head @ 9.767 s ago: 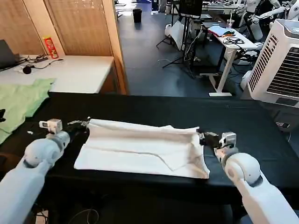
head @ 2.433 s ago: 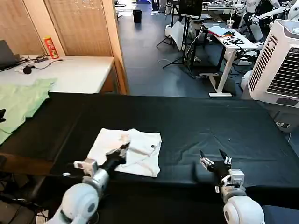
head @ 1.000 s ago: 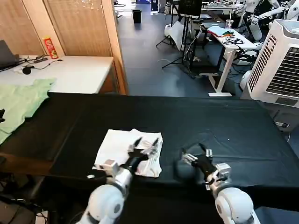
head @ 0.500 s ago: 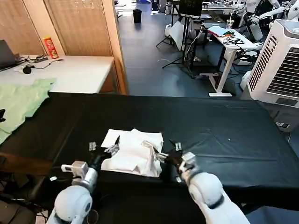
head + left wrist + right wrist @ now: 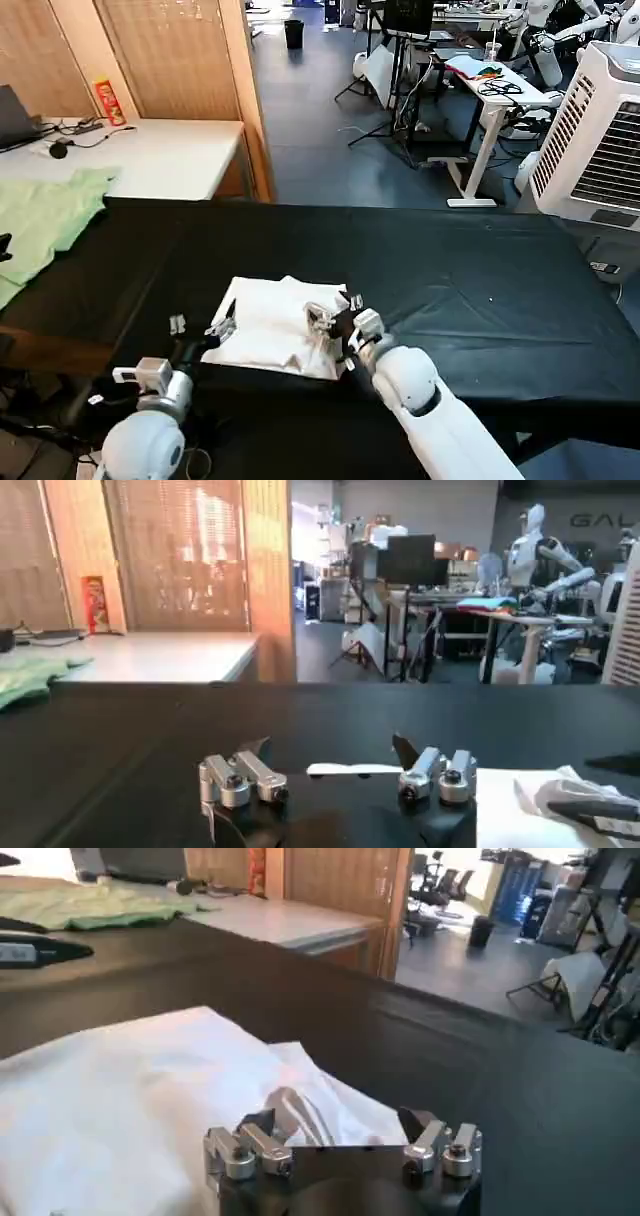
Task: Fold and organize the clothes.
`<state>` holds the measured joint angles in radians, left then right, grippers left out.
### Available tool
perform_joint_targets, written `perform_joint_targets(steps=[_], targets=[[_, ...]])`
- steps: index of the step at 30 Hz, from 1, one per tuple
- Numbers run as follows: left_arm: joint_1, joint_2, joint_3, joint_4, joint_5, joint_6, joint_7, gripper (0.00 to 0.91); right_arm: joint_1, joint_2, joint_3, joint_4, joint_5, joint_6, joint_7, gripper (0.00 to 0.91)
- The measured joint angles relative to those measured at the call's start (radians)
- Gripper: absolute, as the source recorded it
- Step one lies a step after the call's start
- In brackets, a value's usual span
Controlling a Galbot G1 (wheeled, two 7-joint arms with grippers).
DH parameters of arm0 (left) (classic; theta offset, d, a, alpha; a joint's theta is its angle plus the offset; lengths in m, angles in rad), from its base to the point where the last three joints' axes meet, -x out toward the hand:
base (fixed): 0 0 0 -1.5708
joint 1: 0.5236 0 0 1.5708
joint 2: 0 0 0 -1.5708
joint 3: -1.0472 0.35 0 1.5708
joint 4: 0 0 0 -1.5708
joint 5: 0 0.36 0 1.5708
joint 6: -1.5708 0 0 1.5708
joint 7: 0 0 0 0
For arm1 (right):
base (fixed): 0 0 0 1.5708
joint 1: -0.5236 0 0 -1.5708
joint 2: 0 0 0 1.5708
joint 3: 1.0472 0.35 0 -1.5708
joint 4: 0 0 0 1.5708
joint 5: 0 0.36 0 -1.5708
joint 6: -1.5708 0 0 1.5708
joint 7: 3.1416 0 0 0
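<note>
Surface [image 5: 480, 270]: the folded T-shirt [image 5: 265, 325] is laid near its front edge, left of centre. Left end effector [image 5: 200, 330]: positioned at the T-shirt's left edge, fingers spread apart. Right end effector [image 5: 335, 322]: placed on the T-shirt's right edge, fingers apart over a raised fold. A second garment [image 5: 40, 215] is spread at the far left, well apart.

Both arms are glossy white, rounded shells with ball-like joints. The left gripper [image 5: 200, 330] has black fingers on silver knuckle brackets fixed with dark screws, and a small white block sits on its wrist. The right gripper [image 5: 335, 318] has the same silver brackets and black fingers.
</note>
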<state>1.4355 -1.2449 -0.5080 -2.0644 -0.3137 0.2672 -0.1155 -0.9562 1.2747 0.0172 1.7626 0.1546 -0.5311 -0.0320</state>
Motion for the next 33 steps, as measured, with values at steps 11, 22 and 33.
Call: perform_joint_targets(steps=[11, 22, 33], targets=[[-0.007, -0.001, 0.003, 0.03, -0.004, -0.023, 0.005, 0.878, -0.076, 0.019, 0.161, 0.039, 0.09, 0.053, 0.088, 0.878], [-0.049, 0.003, -0.024, 0.099, -0.109, -0.043, 0.035, 0.878, -0.232, 0.005, 0.307, 0.172, 0.089, 0.077, 0.075, 0.878], [-0.07, 0.012, -0.036, 0.16, -0.148, -0.045, 0.039, 0.878, -0.385, -0.044, 0.246, 0.287, 0.021, 0.19, -0.075, 0.878]])
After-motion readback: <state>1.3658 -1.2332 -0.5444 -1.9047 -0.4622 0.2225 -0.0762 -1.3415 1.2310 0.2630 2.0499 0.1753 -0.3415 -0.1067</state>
